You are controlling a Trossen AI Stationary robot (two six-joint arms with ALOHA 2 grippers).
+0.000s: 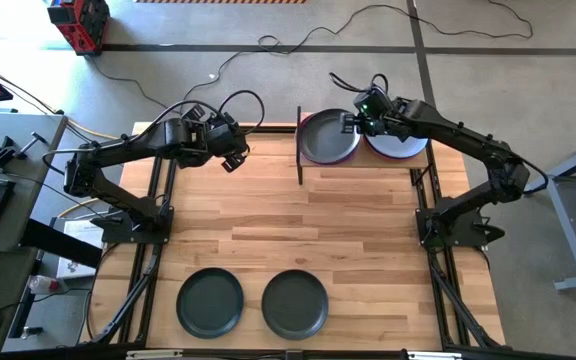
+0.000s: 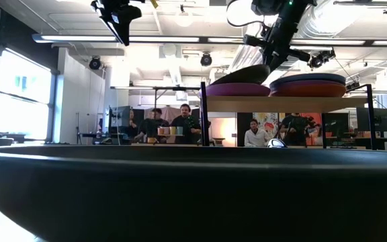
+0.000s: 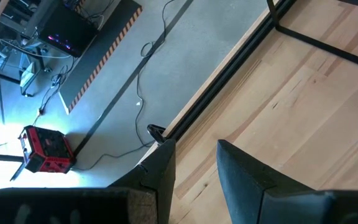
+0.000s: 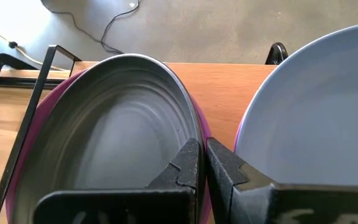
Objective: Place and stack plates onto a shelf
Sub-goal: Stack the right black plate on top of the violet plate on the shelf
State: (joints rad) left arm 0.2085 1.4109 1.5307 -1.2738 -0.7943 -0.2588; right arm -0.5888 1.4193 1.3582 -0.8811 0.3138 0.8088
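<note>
A dark grey plate (image 4: 117, 124) lies tilted over a purple plate (image 4: 59, 93) on the left half of the shelf (image 2: 281, 103), with my right gripper (image 4: 202, 163) shut on it. A pale blue-grey plate (image 4: 316, 106) tops the stack on the shelf's right half, with an orange-red plate (image 2: 308, 89) under it. Two more dark plates (image 1: 209, 300) (image 1: 295, 303) lie flat on the tabletop near its front edge. My left gripper (image 3: 194, 168) hangs open above the table's far left, holding nothing. My right gripper pinches the dark plate's rim (image 4: 190, 138) between its two fingers, on the side toward the blue-grey plate. The fingers slant down from the table's right. The held side is raised (image 2: 264, 67), and the opposite edge (image 2: 213, 83) is down at the purple plate.
Thin black rods (image 1: 299, 150) frame the shelf at the table's far edge. Bare wood tabletop (image 1: 308, 220) stretches between the shelf and the two near plates. People stand in the room beyond the table (image 2: 180, 124). Cables lie on the floor behind (image 1: 298, 40).
</note>
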